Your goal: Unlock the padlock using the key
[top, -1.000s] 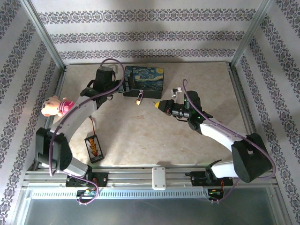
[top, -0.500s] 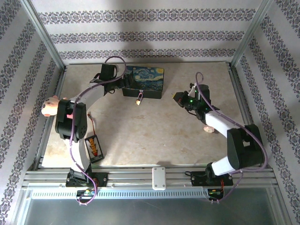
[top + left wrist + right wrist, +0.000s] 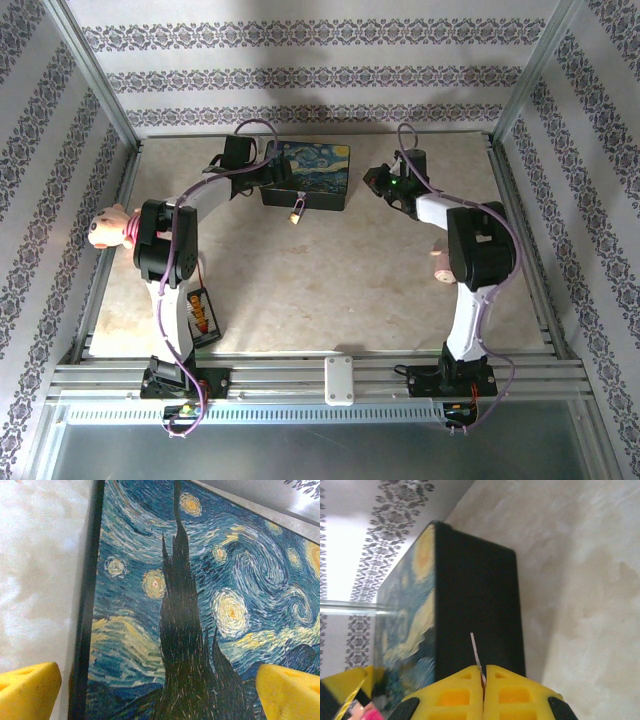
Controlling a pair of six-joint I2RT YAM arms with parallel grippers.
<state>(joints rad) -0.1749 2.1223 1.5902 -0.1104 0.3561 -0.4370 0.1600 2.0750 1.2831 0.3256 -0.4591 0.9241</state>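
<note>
The tiny brass padlock (image 3: 297, 211) hangs at the front edge of the dark starry-night box (image 3: 307, 173), its shackle through the box's latch. My left gripper (image 3: 268, 172) hovers at the box's left end; in the left wrist view its yellow fingertips (image 3: 27, 690) stand wide open over the painted lid (image 3: 200, 595) with nothing between them. My right gripper (image 3: 370, 179) is just right of the box. In the right wrist view it (image 3: 483, 672) is shut on the key (image 3: 475, 652), whose thin silvery blade points at the box's dark side wall (image 3: 475, 595).
A pink plush toy (image 3: 110, 226) lies at the table's left edge beside the left arm. A small dark packet with orange print (image 3: 200, 314) lies near the front left. A small pink object (image 3: 440, 262) sits by the right arm. Metal frame posts border the table.
The right gripper has carried the key from mid-table back to the box's right end, its arm folding up. The left arm has drawn upright while its gripper stays at the box.
</note>
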